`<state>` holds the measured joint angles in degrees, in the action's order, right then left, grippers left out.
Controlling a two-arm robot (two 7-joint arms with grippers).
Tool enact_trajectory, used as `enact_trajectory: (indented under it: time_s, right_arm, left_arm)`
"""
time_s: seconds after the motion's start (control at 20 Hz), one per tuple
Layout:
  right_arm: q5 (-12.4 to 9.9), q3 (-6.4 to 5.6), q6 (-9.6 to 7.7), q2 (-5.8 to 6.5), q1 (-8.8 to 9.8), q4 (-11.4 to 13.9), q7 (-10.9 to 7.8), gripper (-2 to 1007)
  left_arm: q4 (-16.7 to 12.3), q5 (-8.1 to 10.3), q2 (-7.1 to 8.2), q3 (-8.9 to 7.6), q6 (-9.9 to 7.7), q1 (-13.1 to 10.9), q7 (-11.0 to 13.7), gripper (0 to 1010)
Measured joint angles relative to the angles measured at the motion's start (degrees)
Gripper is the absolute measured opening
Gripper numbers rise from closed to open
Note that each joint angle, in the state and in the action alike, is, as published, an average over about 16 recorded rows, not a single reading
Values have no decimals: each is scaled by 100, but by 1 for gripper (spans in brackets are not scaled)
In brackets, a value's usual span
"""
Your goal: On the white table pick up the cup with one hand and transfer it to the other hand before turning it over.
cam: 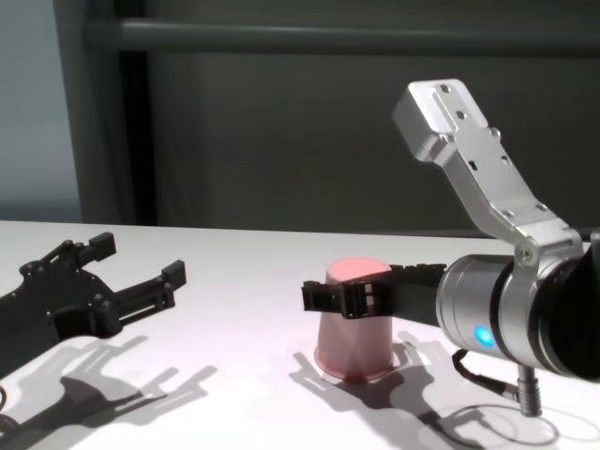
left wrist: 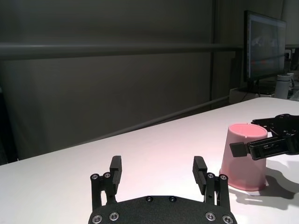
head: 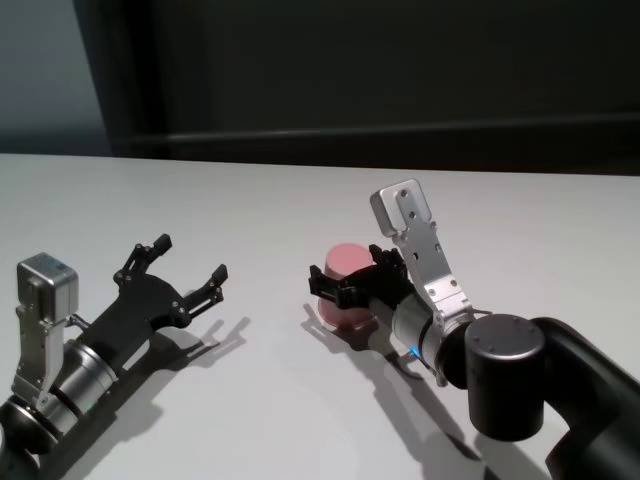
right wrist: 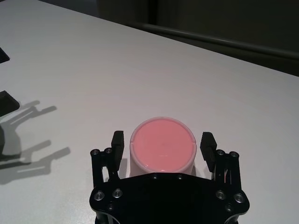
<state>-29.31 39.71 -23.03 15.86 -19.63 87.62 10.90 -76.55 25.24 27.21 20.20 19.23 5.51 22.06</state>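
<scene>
broadly, the white table (head: 300,200) spreads across the whole scene, its far edge running along a dark wall. on it the largest moving thing is the right arm, which reaches in from the near right corner; its silver-grey wrist shows a blue light and a thin black cable loops beneath it. the right gripper (head: 345,278) sits around the cup (head: 345,272), one finger on each side, jaws spread wide; in the right wrist view the fingers (right wrist: 117,140) stand just off the cup's walls with a sliver of gap on both sides, so it is not clamped on anything. the left arm lies low along the near left edge of the tabletop, and the left gripper (head: 190,262) points toward the cup, well apart from it, its jaws fully spread and holding nothing. the cup stands upside down on the tabletop, roughly midway between the left and right edges, flat pink base facing up and wider rim down against the surface.
</scene>
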Motion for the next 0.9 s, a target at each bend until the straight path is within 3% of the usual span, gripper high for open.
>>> enact_trajectory:
  time_s: [0.45,0.9]
  right_arm:
    - [-3,-7,25,2,5,18,7,1002]
    - [77,-91,72,-27,28,160,29,1002]
  left_arm:
    - [0,0,0,0,0,0,0,1001]
    - [0,0,0,0,0,0,0,1001]
